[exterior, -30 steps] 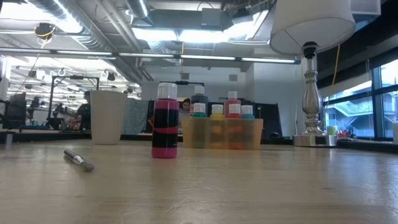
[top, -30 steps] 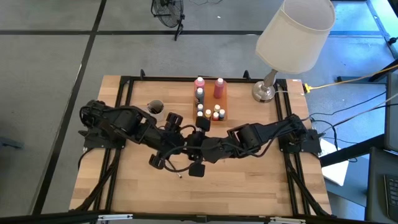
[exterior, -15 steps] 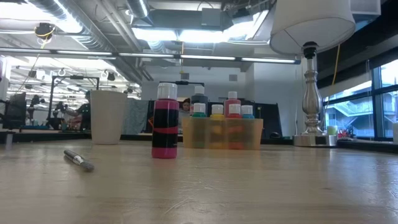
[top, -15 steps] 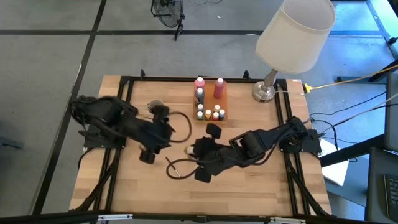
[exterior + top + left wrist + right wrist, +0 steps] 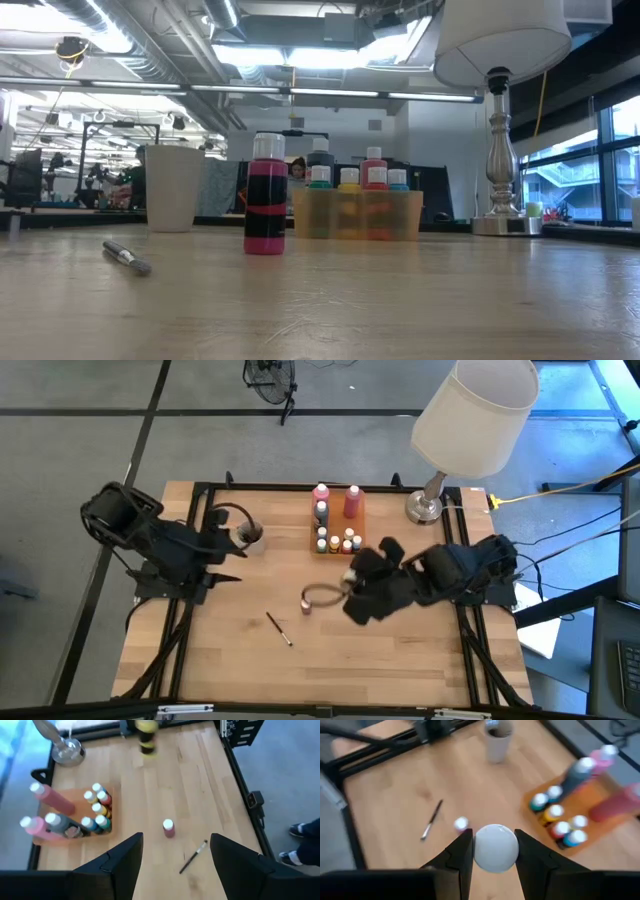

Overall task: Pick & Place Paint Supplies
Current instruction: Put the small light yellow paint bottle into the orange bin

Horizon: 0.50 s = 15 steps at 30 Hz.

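While the right pincer [image 5: 492, 851] is clamped on a white-capped bottle [image 5: 495, 846], carried above the desk [image 5: 400, 660] just in front of the tray [image 5: 357, 547], the job looks abt half done, judging by what sits where. The tray already has two tall pink bottles [image 5: 351, 502] at the back, a dark one and a cluster of small capped ones [image 5: 340, 542]. Left to do, prob: place the held bottle, then the loose pink bottle [image 5: 308, 605] standing mid-desk w/ white cap up, and the brush [image 5: 278, 629] lying flat nearer the front edge, well apart from the tray. A cup [image 5: 251, 537] stands left of the tray; maybe the brush goes there, can't tell. Left pincer [image 5: 172, 865] has its fingers apart, empty, pulled back over the desk's left side near the cup. Lamp [image 5: 470, 420] stands at the back right corner.
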Available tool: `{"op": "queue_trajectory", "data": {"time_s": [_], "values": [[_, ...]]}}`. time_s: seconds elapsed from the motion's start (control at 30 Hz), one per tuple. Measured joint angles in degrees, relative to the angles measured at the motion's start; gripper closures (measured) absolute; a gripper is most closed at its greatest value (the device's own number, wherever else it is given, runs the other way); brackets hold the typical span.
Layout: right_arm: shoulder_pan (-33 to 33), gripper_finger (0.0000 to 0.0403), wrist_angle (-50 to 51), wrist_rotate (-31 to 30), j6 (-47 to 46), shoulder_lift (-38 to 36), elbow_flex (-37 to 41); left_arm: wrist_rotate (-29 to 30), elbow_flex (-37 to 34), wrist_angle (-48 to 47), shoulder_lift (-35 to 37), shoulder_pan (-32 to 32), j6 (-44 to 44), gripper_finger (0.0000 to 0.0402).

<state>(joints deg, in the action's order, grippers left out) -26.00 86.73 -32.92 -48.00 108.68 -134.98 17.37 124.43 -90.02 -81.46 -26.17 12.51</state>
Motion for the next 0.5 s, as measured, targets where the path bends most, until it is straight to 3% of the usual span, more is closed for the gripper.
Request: {"op": "queue_trajectory", "data": {"time_s": [0.17,0.4,0.5], "values": [[4.25,0.0285,3.29,0.19,-0.06,-1.8,0.0,-0.52,-6.32,0.04,3.25,0.02,1.75,0.0175],[13.76,0.0285,3.07,6.62,8.21,-2.61,0.0,-1.34,-19.21,2.65,6.95,0.02,5.65,0.0176],[17.6,0.0285,2.1,8.55,13.63,-2.58,0.0,-6.29,-25.76,7.68,8.58,0.04,8.01,0.0176]]}}
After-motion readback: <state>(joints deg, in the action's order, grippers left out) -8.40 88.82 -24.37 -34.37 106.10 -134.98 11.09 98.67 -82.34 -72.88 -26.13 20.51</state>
